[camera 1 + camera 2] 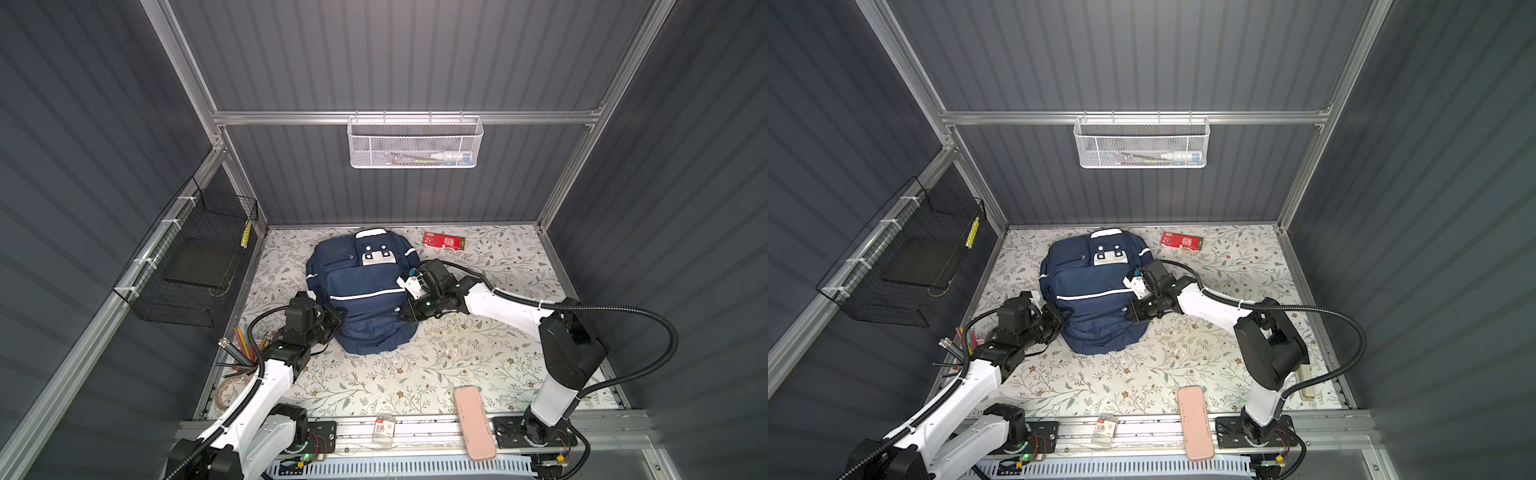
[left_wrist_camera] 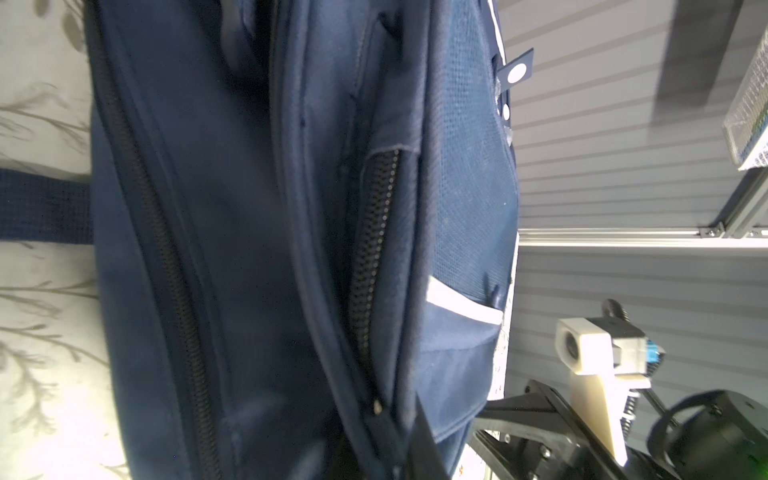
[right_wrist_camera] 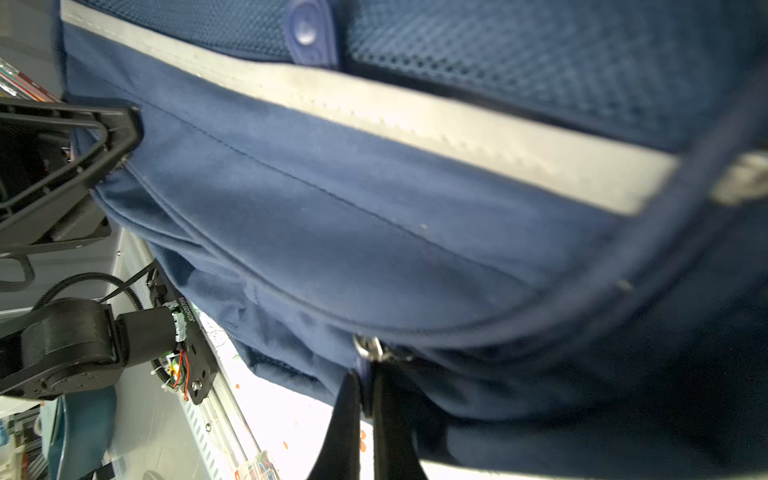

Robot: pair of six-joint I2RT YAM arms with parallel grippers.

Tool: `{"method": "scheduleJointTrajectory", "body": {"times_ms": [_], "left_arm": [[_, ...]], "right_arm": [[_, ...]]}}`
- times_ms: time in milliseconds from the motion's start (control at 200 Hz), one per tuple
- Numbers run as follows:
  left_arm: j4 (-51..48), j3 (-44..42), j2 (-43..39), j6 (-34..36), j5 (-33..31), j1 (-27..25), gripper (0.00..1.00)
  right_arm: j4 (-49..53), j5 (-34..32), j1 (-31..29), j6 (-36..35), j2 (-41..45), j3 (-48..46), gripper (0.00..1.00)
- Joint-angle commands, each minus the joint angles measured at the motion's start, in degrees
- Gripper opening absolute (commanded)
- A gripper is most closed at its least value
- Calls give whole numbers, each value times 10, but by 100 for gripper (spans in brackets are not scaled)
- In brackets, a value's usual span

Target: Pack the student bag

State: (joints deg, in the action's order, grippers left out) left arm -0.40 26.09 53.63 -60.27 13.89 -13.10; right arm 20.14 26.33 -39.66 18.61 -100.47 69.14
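Right wrist view shows the right hand [image 3: 368,386] with its fingers nearly together, pinching the blue zip puller [image 3: 368,348] of the student bag [image 1: 365,291]. The bag lies front-up toward 12 o'clock on the counter [image 1: 415,374]. The left hand [image 1: 339,313], at the bag's 8 o'clock, looks closed on the side seam by a zip, though whether it grips cloth or slider I cannot tell. The bag seems soft and bulky. Its woven cloth will probably sag and bunch rather than hold shape, and it is neither slippery nor fragile. A zip likely runs only if the seam is held taut, so the puller and the cloth just beside it are the sensible holds. The counter wears a floral cover. A red carton [image 1: 443,242] lies at the bag's 1 o'clock and a pink case [image 1: 473,422] at 5 o'clock on the front rail. Ribbed grey walls enclose the cell, with a white mesh basket [image 1: 413,143] at 12 o'clock and a black wire basket [image 1: 187,266] at 9.
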Motion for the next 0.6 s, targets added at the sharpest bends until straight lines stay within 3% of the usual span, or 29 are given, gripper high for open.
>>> {"method": "scheduleJointTrajectory", "body": {"times_ms": [0, 75, 140, 250, 335, 385, 395, 405, 595], "left_arm": [[-23, 17, -1, 38, -32, 35, 0], [-9, 22, 18, 45, -41, 40, 0], [2, 30, 40, 50, -39, 50, 8], [13, 55, 74, 63, -30, 59, 45], [14, 69, 87, 64, -22, 60, 65], [4, 73, 87, 60, -24, 60, 86], [1, 74, 86, 60, -25, 60, 95], [-2, 75, 85, 60, -26, 60, 99], [-136, 95, 13, 72, -76, 60, 100]], "right_arm": [[85, -186, -3, 13, -3, 8, 0], [106, -203, -61, 23, -10, 31, 0], [114, -206, -107, 42, -18, 52, 0], [93, -200, -159, 90, -30, 78, 0], [66, -192, -186, 120, -49, 104, 0], [51, -186, -194, 131, -69, 127, 0], [49, -185, -195, 133, -73, 132, 0], [48, -185, -196, 136, -79, 138, 0], [24, -172, -190, 159, -171, 243, 0]]}}
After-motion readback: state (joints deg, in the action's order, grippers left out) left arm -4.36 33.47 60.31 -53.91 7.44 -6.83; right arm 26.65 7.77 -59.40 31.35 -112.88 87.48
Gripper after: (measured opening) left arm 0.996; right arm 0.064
